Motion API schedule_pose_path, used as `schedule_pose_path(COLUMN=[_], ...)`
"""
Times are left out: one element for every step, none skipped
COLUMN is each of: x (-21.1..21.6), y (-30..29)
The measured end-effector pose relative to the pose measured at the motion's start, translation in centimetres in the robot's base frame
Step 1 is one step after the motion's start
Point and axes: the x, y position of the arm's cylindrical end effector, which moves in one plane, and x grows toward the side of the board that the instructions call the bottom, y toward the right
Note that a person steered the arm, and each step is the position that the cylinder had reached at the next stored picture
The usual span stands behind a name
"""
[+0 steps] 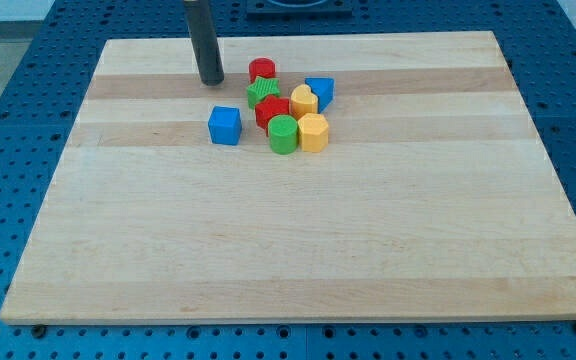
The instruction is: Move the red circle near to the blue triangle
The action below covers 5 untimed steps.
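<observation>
My tip (211, 80) is set near the board's (368, 250) top edge, bare and grasping nothing, left of the red circle (262, 70); the blue triangle (321, 92) is seen right of both.

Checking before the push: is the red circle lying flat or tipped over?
Flat. The red circle shows its round face upward, resting level on the board. My tip stands to its left, apart.
</observation>
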Motion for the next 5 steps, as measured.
schedule_pose_path(x=[-0.2,-0.3,-0.4,-0.4,-1.4], y=[1.5,4.2,6.8,8.7,9.5])
